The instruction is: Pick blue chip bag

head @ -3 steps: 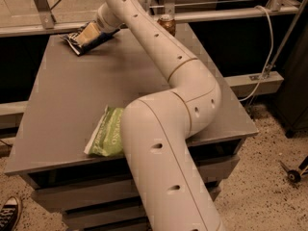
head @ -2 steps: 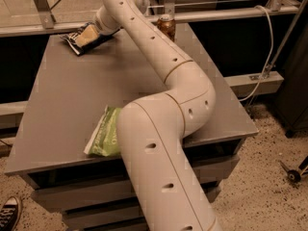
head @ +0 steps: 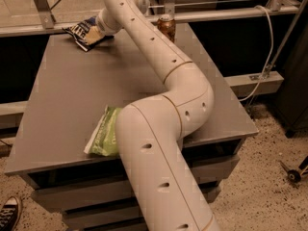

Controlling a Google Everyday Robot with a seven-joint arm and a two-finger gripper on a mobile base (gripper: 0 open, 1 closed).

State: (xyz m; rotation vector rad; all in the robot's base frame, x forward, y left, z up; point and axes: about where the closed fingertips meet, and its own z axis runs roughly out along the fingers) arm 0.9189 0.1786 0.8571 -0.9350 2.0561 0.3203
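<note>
The blue chip bag (head: 78, 31), dark navy with white lettering, is at the far left corner of the grey table (head: 62, 90). My gripper (head: 95, 34) is at the end of the long white arm, right at the bag's right end. It is closing on the bag, which is tilted and looks raised a little off the tabletop. The arm hides the part of the bag inside the gripper.
A green chip bag (head: 103, 131) lies near the table's front edge, partly behind my arm. A brown can (head: 166, 27) stands at the far edge, right of the arm. A metal rail (head: 231, 14) runs behind the table. A shoe (head: 9, 213) is on the floor at bottom left.
The gripper has moved slightly down and is closing on the blue chip bag at the far left corner, and the bag now tilts more. The green bag and the can have not moved.
</note>
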